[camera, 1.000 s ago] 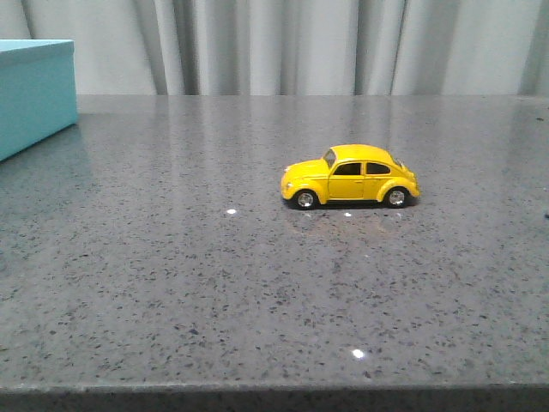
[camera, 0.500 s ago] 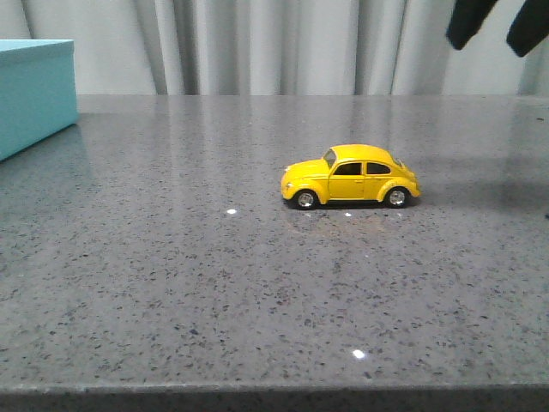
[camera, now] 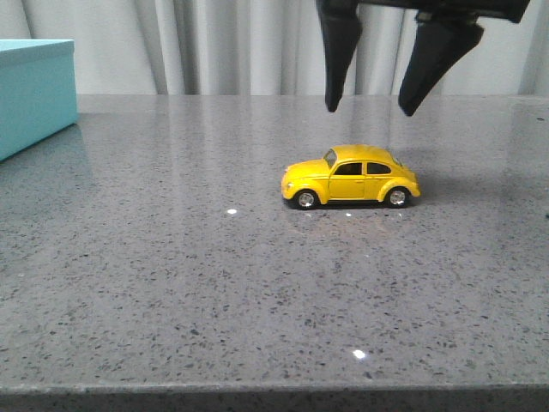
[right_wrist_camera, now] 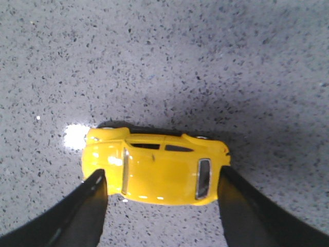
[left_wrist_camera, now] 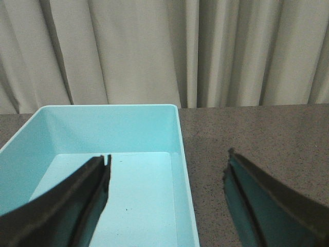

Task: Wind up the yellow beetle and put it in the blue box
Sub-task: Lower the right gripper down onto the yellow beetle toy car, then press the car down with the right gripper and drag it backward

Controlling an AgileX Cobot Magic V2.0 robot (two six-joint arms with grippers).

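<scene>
The yellow beetle stands on its wheels on the grey speckled table, nose to the left. My right gripper hangs open just above it, one finger over each end of the car, not touching. From the right wrist the yellow beetle lies between the open fingers of the right gripper. The blue box stands at the far left. From the left wrist the blue box is open and empty, and my left gripper is open above its near right rim.
The grey table runs to a front edge at the bottom of the front view. A pale curtain hangs behind the table.
My right gripper has come down from the upper right into view and now hangs open right over the beetle. The beetle and the box have not moved.
</scene>
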